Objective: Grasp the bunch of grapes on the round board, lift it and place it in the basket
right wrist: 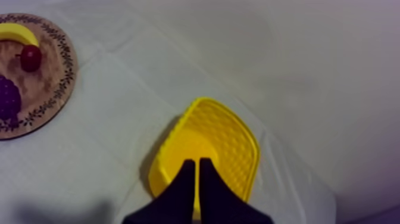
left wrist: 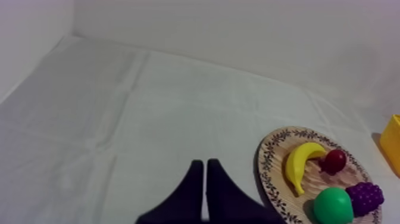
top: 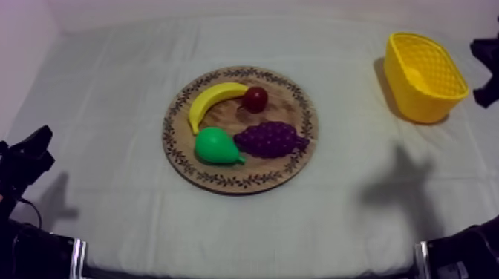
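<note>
Open the right gripper (right wrist: 199, 162), a narrow empty wedge to the right of the yellow basket (right wrist: 229, 140) (left gripper (left wrist: 205, 163) equally pinched), then drop straight onto the bunch of grapes (top: 271, 139) at 4 o'clock on the wooden board (top: 291, 175), clear of the pear (top: 215, 145) at their 9 o'clock.

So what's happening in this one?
Nothing is being held yet. The grapes lie on the wooden board with the pear, banana and small red fruit. The right gripper hangs to the right of the yellow basket, fingers together on nothing. The left gripper, also shut and empty, sits over the cloth beside the board.
</note>
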`<state>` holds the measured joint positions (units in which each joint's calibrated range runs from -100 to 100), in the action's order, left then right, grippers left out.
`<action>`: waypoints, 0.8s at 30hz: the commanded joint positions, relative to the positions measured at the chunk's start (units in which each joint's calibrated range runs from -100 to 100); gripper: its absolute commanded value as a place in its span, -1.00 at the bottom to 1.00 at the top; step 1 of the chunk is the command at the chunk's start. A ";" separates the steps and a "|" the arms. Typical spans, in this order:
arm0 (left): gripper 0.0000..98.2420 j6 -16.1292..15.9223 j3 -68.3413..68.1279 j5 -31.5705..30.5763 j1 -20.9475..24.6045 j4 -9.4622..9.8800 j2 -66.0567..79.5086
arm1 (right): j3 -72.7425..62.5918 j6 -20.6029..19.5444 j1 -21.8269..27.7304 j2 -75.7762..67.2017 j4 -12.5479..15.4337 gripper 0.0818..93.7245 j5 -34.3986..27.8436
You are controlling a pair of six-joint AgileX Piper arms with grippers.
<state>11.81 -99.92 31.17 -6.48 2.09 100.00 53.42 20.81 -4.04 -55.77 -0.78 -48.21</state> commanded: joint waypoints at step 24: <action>-1.00 -0.02 0.03 -0.05 0.00 0.03 0.00 | -44.21 3.85 -15.50 36.32 5.38 -0.99 -31.42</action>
<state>11.81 -99.92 31.17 -6.48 2.09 100.00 10.34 24.73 -18.39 -21.22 4.55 -77.78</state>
